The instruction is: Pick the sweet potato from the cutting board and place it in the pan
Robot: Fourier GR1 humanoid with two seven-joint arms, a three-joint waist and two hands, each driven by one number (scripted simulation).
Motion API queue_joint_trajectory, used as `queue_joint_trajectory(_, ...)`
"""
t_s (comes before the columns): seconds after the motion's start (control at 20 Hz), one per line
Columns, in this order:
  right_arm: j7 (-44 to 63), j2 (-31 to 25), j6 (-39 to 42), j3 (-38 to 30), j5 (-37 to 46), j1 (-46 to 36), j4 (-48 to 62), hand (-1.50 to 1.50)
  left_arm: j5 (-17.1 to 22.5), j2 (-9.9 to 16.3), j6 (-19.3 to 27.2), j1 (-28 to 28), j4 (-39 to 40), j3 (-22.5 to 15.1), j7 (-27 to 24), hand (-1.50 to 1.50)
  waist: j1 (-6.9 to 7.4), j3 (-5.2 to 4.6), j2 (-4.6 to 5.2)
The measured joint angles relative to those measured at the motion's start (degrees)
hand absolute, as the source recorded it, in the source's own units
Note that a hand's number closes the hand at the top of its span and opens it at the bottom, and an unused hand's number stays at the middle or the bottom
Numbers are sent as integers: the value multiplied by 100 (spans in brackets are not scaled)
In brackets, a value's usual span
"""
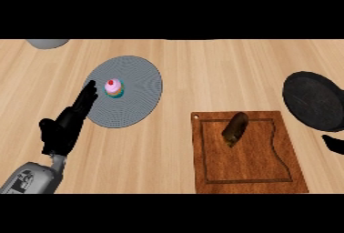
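A brown sweet potato [235, 129] lies on the upper middle of the wooden cutting board [246, 168], lower right of the counter. The black pan [313, 101] sits at the right edge, just beyond the board's upper right corner. My left hand [64, 124] is at the left with its fingers straight, their tips over the edge of a grey plate, holding nothing. Only a small black part of my right hand [334, 143] shows at the right edge, below the pan and beside the board; its fingers are cut off by the view.
A grey round plate [134, 98] with a pink cupcake [113, 88] on it lies at upper left. A grey rounded object [47, 43] peeks in at the top left corner. Bare wooden counter lies between plate and board.
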Motion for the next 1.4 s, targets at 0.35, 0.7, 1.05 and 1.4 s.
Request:
queue_joint_trajectory(0.35,2175,612,281,821,1557,-144,-94,-150,-101,68,-164,-150,-129,-190,249,0,245,-10,-61)
queue_joint_trajectory(0.7,3195,905,1666,1120,1730,-682,24,-150,-142,47,-256,-296,-189,-297,428,0,399,-30,-54)
queue_joint_trajectory(1.05,3382,1368,2645,788,925,-1084,625,-150,-163,30,-332,-363,-269,-356,461,0,525,-88,-47)
queue_joint_trajectory(1.4,3471,1782,3265,398,640,-1607,1421,-150,-173,-4,-375,-450,-270,-384,548,0,539,-143,-70)
